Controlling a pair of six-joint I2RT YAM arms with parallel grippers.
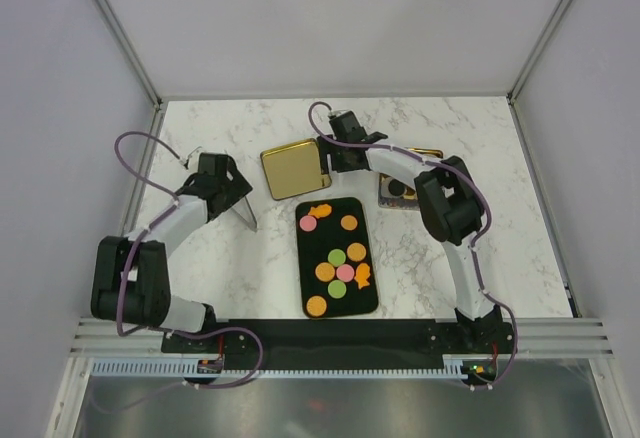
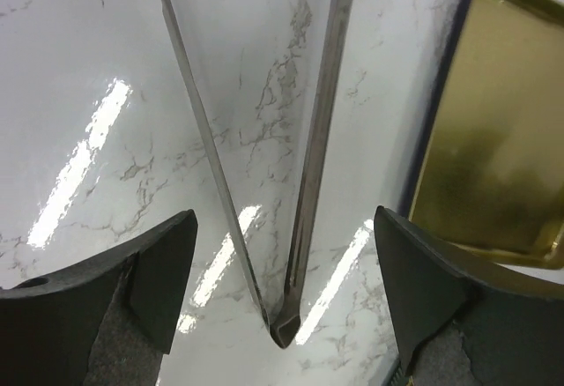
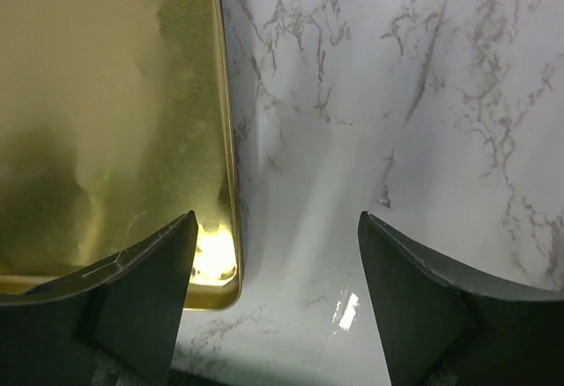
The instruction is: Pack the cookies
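Several cookies (image 1: pixel 337 258), round orange, pink and green ones plus two orange star-like shapes, lie on the black tray (image 1: pixel 370 301) in the middle. The open gold tin (image 1: pixel 296 170) sits just behind the tray. My left gripper (image 1: pixel 236 198) is open and straddles the hinge end of metal tongs (image 2: pixel 284 326) lying on the table, its fingers (image 2: pixel 150 280) clear of them. My right gripper (image 1: pixel 333 165) is open and hovers over the tin's right edge (image 3: pixel 222 227), with one finger above the tin (image 3: pixel 106 122) and the other above the table.
A second tin piece with a picture (image 1: pixel 398 194) lies right of the gold tin, partly under my right arm. The gold tin also shows at the right in the left wrist view (image 2: pixel 493 122). The tongs (image 1: pixel 247 216) lie left of the tray on the marble table (image 1: pixel 420 248).
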